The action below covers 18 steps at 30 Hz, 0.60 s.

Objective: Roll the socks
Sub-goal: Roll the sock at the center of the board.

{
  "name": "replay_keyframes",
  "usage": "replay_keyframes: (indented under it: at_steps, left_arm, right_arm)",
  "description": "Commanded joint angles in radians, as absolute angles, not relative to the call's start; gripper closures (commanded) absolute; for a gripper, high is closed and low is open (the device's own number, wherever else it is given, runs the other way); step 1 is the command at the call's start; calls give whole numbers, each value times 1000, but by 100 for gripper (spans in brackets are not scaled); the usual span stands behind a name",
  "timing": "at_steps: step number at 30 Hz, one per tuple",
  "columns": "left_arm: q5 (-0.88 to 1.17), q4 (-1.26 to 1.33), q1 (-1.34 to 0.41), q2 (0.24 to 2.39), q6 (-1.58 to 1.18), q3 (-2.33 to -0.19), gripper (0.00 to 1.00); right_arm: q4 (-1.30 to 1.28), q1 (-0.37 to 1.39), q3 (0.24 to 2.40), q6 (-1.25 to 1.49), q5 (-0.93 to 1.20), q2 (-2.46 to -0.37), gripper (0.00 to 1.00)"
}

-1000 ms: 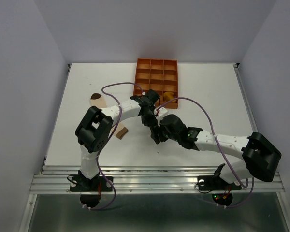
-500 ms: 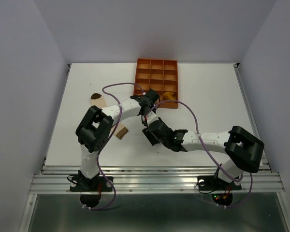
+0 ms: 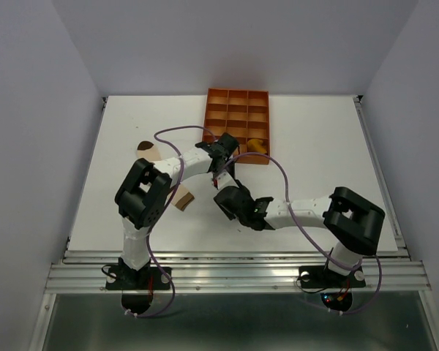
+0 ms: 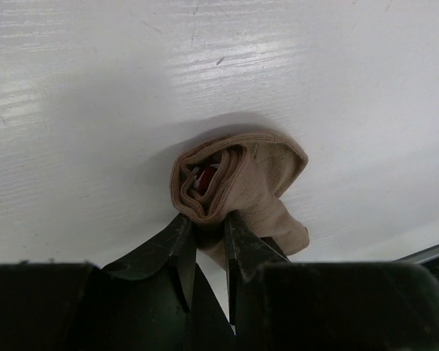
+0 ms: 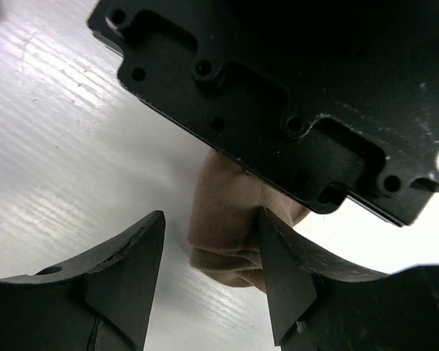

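Observation:
The taupe-brown sock (image 4: 238, 172) is rolled into a bundle on the white table. My left gripper (image 4: 208, 221) is shut on the near edge of the roll. My right gripper (image 5: 212, 219) is open around the same sock (image 5: 223, 245): its right finger touches the fabric and its left finger stands apart. In the top view both grippers, left (image 3: 223, 174) and right (image 3: 229, 197), meet mid-table and hide the roll. The mustard-yellow sock (image 3: 257, 145) lies in the orange tray's near right cell. The cream banded sock (image 3: 150, 152) lies flat at the left, partly under my left arm.
The orange gridded tray (image 3: 207, 117) stands at the back centre, just behind my left wrist. The left gripper's black body (image 5: 293, 88) fills the upper right wrist view. Purple cables loop over both arms.
My right arm has folded in, its elbow swinging left, and its gripper has slid a little left under the left gripper. The left gripper has stayed put on the roll.

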<state>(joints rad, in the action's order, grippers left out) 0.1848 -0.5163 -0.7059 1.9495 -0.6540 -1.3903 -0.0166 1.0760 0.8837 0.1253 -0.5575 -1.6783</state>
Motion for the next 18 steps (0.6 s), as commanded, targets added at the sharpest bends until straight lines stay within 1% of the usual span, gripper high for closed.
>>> replay_keyframes:
  at_steps: [1, 5, 8, 9, 10, 11, 12, 13, 16, 17, 18]
  left_arm:
    - [181, -617, -730, 1985, -612, -1381, 96]
    - [204, -609, -727, 1983, -604, -1374, 96]
    - [221, -604, -721, 1987, -597, -1368, 96]
    - [228, -600, -718, 1987, -594, -1365, 95]
    - [233, -598, -716, 1983, -589, -1364, 96]
    - [248, -592, -715, 1982, -586, -1361, 96]
    - [259, -585, -712, 1977, -586, -1358, 96]
    - [259, -580, -710, 1973, -584, -1355, 95]
    - [291, -555, -706, 1950, -578, -1348, 94]
    - [340, -536, -703, 1944, -563, -1347, 91]
    - [363, -526, -703, 1939, -555, -1344, 89]
  right_arm:
    - [-64, 1074, 913, 138, -618, -1735, 41]
    - [-103, 1074, 911, 161, -681, -1773, 42]
    - [-124, 1074, 922, 169, -709, -1804, 45]
    - [-126, 1074, 926, 173, -710, -1812, 49]
    - [-129, 1074, 930, 172, -706, -1821, 56]
    - [-130, 1074, 934, 178, -709, -1825, 61]
    - [-132, 1074, 936, 176, -698, -1832, 68]
    - [-133, 1074, 939, 173, -693, -1836, 70]
    - [-141, 1074, 951, 170, -692, -1851, 81]
    - [-147, 1074, 956, 169, -669, -1859, 87]
    - [-147, 1074, 956, 167, -658, -1858, 90]
